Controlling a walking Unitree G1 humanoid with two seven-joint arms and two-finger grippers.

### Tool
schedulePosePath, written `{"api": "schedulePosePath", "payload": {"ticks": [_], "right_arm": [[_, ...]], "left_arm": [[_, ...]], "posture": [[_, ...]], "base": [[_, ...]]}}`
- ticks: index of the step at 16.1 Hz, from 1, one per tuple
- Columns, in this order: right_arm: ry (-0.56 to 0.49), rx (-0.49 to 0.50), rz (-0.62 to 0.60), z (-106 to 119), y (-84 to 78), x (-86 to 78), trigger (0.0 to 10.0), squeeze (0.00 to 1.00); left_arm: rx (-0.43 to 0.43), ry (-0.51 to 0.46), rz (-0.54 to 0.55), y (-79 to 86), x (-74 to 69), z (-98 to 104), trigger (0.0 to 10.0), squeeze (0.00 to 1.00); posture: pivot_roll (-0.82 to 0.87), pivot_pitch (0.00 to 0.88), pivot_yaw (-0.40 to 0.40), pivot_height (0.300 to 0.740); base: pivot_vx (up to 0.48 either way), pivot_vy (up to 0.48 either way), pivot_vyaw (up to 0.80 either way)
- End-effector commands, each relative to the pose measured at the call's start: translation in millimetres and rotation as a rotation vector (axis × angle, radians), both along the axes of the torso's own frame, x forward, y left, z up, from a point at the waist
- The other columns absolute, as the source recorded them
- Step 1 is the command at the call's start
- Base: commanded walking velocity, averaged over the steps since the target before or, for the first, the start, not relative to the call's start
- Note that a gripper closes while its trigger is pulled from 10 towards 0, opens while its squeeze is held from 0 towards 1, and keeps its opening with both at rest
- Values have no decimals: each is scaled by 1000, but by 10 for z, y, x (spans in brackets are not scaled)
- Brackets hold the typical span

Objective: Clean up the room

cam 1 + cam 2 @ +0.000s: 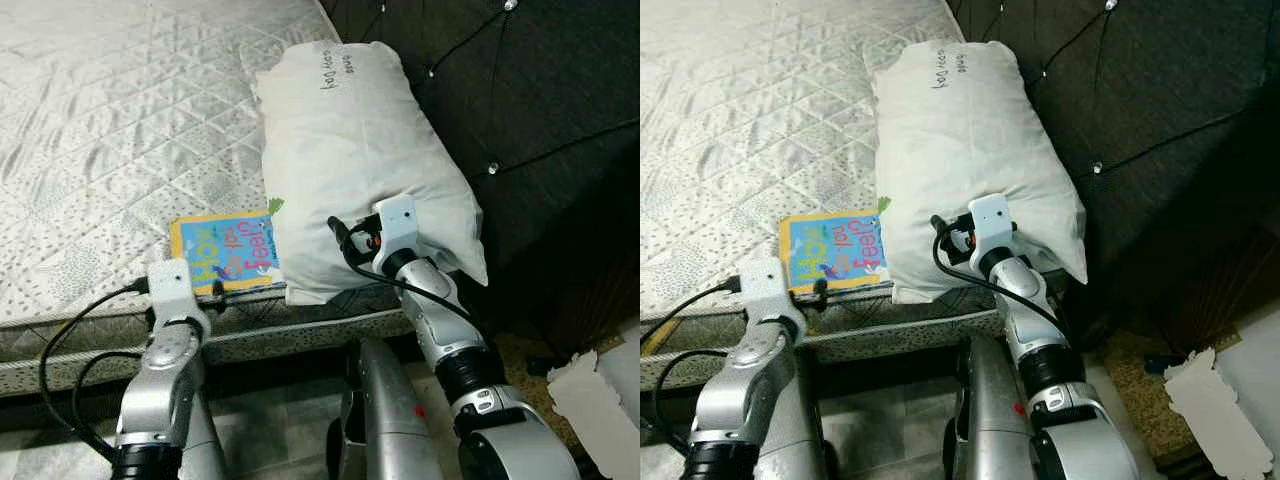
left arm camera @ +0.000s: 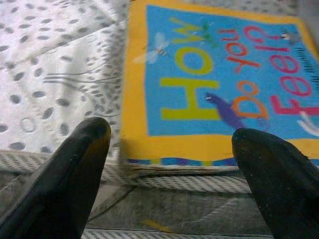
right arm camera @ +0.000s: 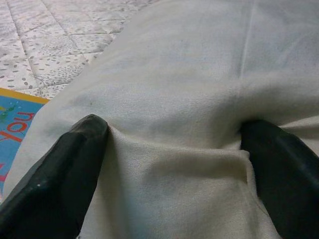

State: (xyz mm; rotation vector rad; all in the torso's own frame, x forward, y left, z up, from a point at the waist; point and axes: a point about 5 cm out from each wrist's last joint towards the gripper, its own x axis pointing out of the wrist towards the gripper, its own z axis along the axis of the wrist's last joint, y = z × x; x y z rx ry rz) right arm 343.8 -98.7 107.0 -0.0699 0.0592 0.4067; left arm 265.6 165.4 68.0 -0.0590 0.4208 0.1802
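Observation:
A white pillow [image 1: 350, 150] lies at the head of the quilted mattress [image 1: 100, 120], next to the dark headboard. My right gripper [image 3: 172, 149] is open and pressed into the pillow's near end, with a fold of fabric bunched between its fingers [image 3: 70, 169]. A yellow-edged blue picture book [image 1: 225, 250], titled "How Do You Feel?", lies flat at the mattress edge, touching the pillow's left side. My left gripper [image 2: 169, 149] is open just in front of the book's near edge, with one finger [image 2: 75, 169] left of the book and the other in front of it and nothing held.
A dark tufted headboard [image 1: 540, 120] stands to the right of the pillow. Pale torn cardboard [image 1: 600, 390] lies on the floor at the lower right. The bed's side edge [image 1: 300, 335] runs across in front of me, above the tiled floor [image 1: 260, 430].

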Motion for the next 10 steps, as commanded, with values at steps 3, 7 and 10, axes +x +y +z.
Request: {"api": "schedulePosePath", "payload": {"ticks": [3, 7, 10], "right_arm": [[8, -10, 6, 2, 8, 18, 10000, 0], [12, -12, 6, -2, 7, 19, 10000, 0], [14, -12, 6, -6, 5, 18, 10000, 0]], "left_arm": [[-11, 43, -21, -93, -70, -53, 10000, 0], [-45, 80, 28, -48, -145, -98, 10000, 0], [-48, 84, 77, 41, -151, -116, 10000, 0]], "posture": [[51, 57, -112, 504], [52, 57, -111, 504], [53, 54, -110, 504]], "base": [[0, 0, 0], [0, 0, 0], [0, 0, 0]]}}
